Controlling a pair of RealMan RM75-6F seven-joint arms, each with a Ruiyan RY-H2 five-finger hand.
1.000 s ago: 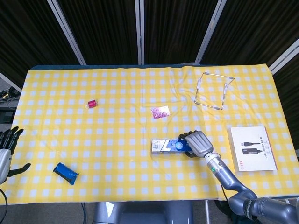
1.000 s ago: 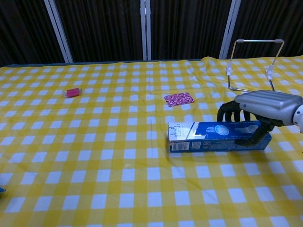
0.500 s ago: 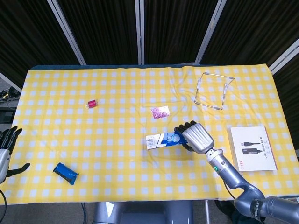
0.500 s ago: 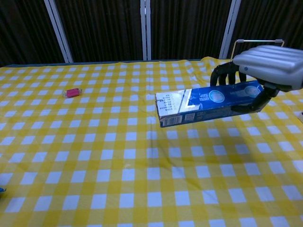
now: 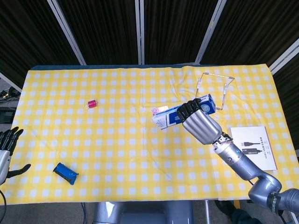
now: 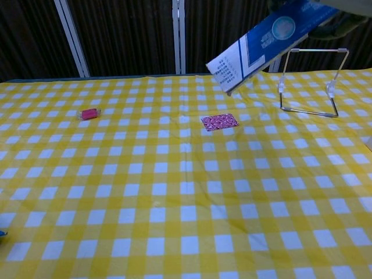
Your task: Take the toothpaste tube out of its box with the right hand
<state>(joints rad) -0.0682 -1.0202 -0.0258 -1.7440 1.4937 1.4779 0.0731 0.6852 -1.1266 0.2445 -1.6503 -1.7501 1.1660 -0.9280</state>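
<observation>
My right hand (image 5: 200, 122) grips the blue and white toothpaste box (image 5: 169, 116), holding it high above the table and tilted with its white end down to the left. In the chest view the toothpaste box (image 6: 261, 42) hangs near the top edge, and only a sliver of the right hand (image 6: 349, 6) shows at the top right corner. The box looks closed; no tube shows. My left hand (image 5: 6, 149) hangs off the table's left edge with fingers spread and nothing in it.
On the yellow checked cloth lie a pink patterned packet (image 6: 219, 121), a small red item (image 5: 91, 103), a blue wrapped object (image 5: 65, 173) at the front left, a wire stand (image 6: 309, 81) at the back right, and a white cable box (image 5: 252, 148) at the right.
My right hand has lifted the toothpaste box off the table, carried it up and away, and tilted its left end downward. The left hand has stayed put.
</observation>
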